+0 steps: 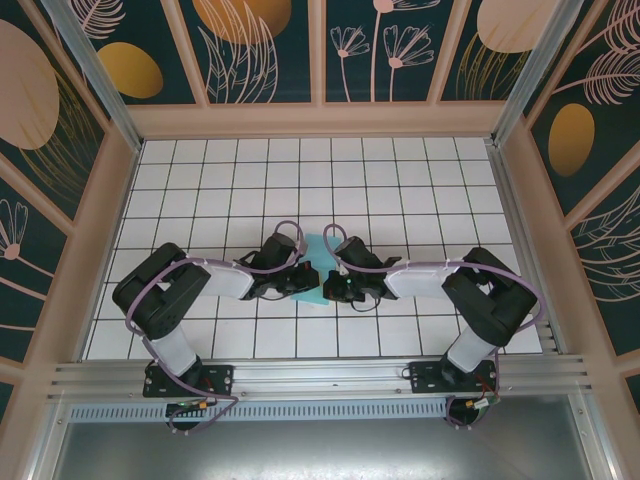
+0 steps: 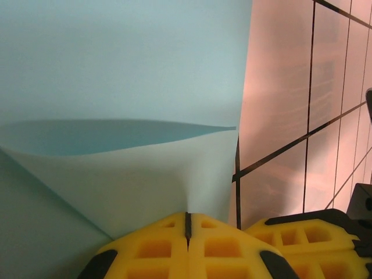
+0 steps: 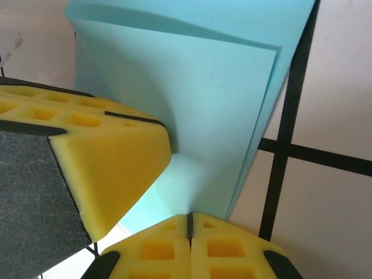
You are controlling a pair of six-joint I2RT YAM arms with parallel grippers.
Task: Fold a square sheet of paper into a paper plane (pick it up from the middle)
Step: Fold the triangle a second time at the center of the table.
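My left tool (image 2: 187,228) and right tool (image 3: 189,225) pinch the folded paper (image 1: 316,254); long axis near-far, surface (image 1: 400,180) open beyond.

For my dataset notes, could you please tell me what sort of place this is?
Probably a robot test booth: a white gridded table, floral panel walls enclosing it, and the left arm and right arm bolted to an aluminium rail.

The fixed top camera looked down from above and behind the arms, far from the square sheet of paper (image 1: 317,255) on the tiled table (image 1: 200,180). Both wrist cameras sat very close to that sheet, one on the left gripper (image 2: 187,224) at its left, one on the right gripper (image 3: 189,224) at its right. All three views shared the sheet, and each wrist view caught the other gripper beside it.
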